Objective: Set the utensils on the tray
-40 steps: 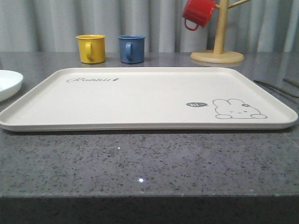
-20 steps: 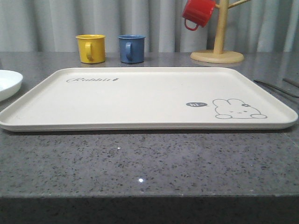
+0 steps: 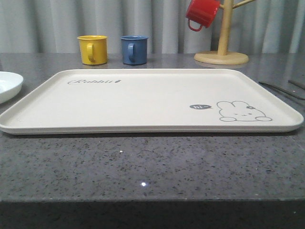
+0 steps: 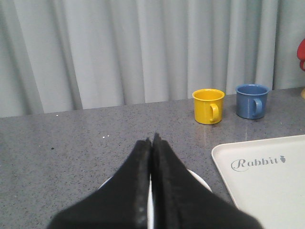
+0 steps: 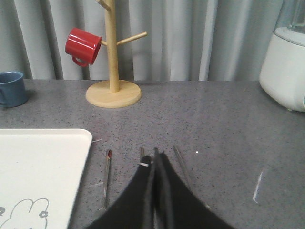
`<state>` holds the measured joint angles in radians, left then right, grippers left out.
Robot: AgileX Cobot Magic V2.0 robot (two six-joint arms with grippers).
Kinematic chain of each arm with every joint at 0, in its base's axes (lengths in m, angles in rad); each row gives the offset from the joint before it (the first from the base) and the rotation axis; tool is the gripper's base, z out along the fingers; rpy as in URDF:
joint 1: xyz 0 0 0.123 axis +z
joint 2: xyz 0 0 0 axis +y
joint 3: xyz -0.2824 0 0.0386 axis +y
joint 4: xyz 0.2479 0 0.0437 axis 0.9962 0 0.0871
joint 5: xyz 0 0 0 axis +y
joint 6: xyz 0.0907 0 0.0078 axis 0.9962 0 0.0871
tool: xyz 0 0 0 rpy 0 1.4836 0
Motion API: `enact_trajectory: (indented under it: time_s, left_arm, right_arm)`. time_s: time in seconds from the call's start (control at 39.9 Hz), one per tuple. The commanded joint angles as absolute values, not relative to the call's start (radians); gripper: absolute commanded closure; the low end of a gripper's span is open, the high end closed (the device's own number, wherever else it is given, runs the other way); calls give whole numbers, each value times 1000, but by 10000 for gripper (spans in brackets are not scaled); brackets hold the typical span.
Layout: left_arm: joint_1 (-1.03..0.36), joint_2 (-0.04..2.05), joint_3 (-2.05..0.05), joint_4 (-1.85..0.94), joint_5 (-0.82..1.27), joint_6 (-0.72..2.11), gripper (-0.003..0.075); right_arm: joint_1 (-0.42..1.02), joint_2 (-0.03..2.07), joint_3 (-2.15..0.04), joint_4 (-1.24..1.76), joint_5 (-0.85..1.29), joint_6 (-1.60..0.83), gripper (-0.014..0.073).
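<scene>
The cream tray (image 3: 143,102) with the rabbit drawing lies flat across the middle of the grey table, with nothing on it. The silver utensils lie on the table to its right, seen as thin strips (image 3: 282,89) at the edge of the front view. In the right wrist view, one utensil handle (image 5: 106,177) lies beside the tray's edge (image 5: 71,157), and two more handles (image 5: 142,152) (image 5: 181,167) run under my fingers. My right gripper (image 5: 156,155) is shut above them with nothing between its fingers. My left gripper (image 4: 151,140) is shut over the white plate (image 4: 200,179).
A yellow mug (image 3: 93,49) and a blue mug (image 3: 134,49) stand behind the tray. A wooden mug tree (image 3: 222,52) holds a red mug (image 3: 201,13) at the back right. The white plate (image 3: 7,86) sits left of the tray. A white appliance (image 5: 285,67) stands far right.
</scene>
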<state>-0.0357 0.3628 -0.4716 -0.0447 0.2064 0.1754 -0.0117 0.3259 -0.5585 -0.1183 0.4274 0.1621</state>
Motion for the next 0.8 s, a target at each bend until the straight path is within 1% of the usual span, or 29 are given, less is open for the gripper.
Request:
enact_trajectory:
  time_s: [0.0,0.08,0.1,0.13,0.15,0.18,0.2,0.35,0.4,0.45,0.5,0.58,0.68,0.78]
  left_arm:
    - [-33,376,-508,-46,141,167,619]
    - [-33,376,-508,-46,141,167,353]
    - [-33,376,-508,-46,141,167,239]
    - [-33,376,-508,-46,141,167,161]
    - [-33,376,-508,-46,141,167,116]
    - [-33,376,-508,-46,139,167,90]
    - [-33,376,-504,-46,134,167,90]
    - [-33,376,-500,-53,140,167,135]
    - [-33,389,-513,-53,165,167,149]
    - [-33,427,-550,-53,232,167,167]
    - [-33,496,-606,-59,312,167,182]
    - [-48,661,-726,-67,478,225,190]
    - [-126,892,-883,-77,686,326,198]
    - [-198,1094,-1016,-55,852,424,248]
  right_arm:
    - [-16,342,-594,-122,354,153,486]
    - [-16,342,-594,-122,354,153,221]
    - [-16,342,-594,-122,354,153,155]
    - [-16,342,-594,-122,354,153,88]
    - [-16,342,-594,-122,354,153,34]
    - [-16,342,-594,-122,354,153,1]
    - [-16,342,-594,-122,354,153,-13]
    - [-16,342,-594,-122,354,153,-15]
    - [-16,342,-594,-122,354,153,-15]
    - [-16,342,-594,-122,354,153,-15]
    - [-16,342,-594,-122,354,153,-15]
    - [-16,342,-594,-122,354,153,-15]
    - [-16,342,-594,-122,354,153,-15]
    - [-16,342,-594,-122,354,153,-15]
